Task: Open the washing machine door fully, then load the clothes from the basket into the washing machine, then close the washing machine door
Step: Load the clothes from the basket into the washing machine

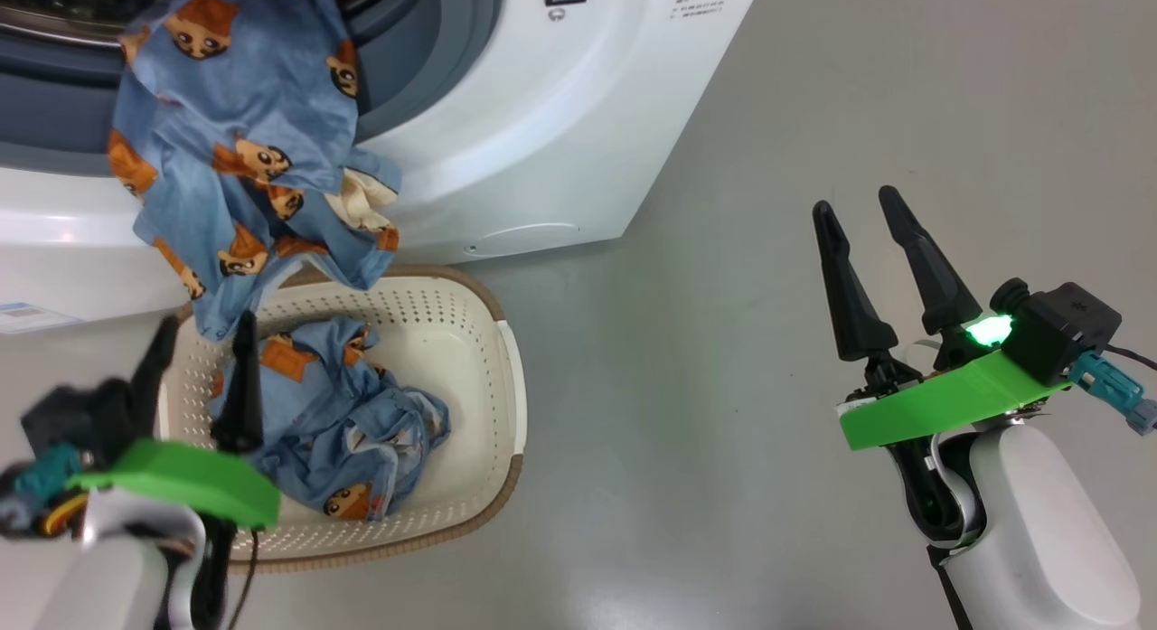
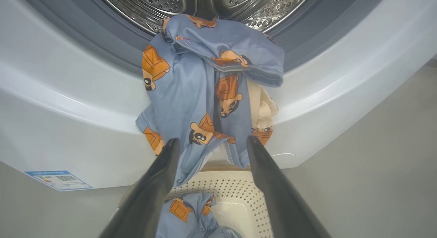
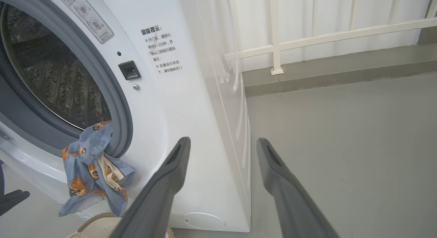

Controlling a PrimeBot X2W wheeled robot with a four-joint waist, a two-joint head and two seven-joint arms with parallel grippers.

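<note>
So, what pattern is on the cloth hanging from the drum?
Light blue fabric garment with orange patches and cartoon bears; clearest in the left wrist view.

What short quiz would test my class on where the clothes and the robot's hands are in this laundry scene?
1. Where is the upper garment? A) wholly inside the drum B) hanging out of the washer's opening C) on the floor
2. True or false: both hands are shut.
3. Fill in: the other garment lies in the ____.
Key: 1 B. 2 False: the left hand and right hand are open. 3 basket.
</note>
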